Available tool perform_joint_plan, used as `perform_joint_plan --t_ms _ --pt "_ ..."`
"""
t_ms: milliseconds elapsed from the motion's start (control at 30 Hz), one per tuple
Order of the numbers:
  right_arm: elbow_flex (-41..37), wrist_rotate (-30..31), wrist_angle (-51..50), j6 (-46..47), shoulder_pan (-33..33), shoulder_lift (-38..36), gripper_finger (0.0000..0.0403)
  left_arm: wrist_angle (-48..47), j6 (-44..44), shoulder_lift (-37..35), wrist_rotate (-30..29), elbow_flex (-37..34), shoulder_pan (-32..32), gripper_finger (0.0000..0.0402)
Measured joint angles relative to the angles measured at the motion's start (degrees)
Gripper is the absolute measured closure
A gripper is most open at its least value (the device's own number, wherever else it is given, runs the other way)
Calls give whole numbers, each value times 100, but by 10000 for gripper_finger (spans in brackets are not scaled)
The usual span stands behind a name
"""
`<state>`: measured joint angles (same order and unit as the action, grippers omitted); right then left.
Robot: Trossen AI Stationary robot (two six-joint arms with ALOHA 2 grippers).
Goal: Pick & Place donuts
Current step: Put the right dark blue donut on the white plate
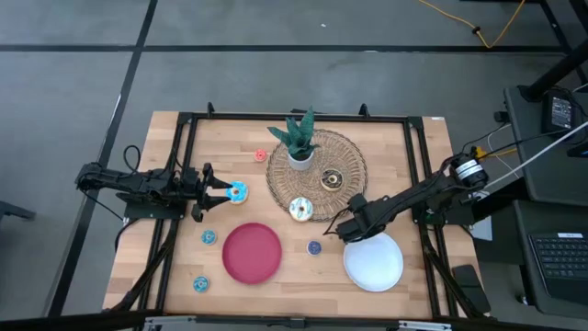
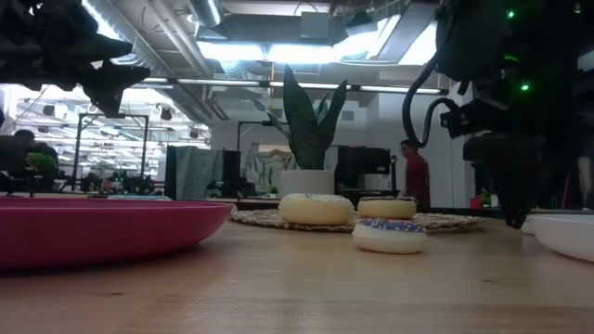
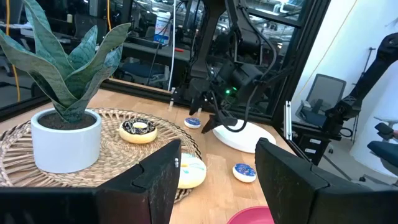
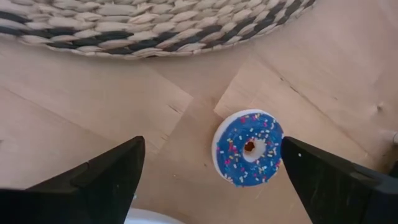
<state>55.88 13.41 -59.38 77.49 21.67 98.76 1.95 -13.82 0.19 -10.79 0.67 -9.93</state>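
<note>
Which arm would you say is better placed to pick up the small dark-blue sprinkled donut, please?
The right: its open claw hovers just above the small dark-blue sprinkled donut, fingers either side. The left claw is across the table.

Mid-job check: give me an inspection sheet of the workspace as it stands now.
Surface: wooden table, bare wood between items.
Job's things: light-blue donut at left gripper; cream donut on mat edge; chocolate donut on woven mat; small blue donut on wood.
Clutter: potted plant, red plate, white plate.
Grippers: left open; right gripper open above small blue donut.
Cables: yellow cable on floor.
Surroundings: person in background.
</note>
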Motion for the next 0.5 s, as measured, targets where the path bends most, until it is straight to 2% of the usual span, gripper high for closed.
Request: perform_joint_plan --t_ms 133,500 --pt "0 -33 -10 15 0 0 38 0 0 1 0 0 2 203" --pt "0 -109 -34 338 0 0 104 -1 0 1 0 0 1 203"
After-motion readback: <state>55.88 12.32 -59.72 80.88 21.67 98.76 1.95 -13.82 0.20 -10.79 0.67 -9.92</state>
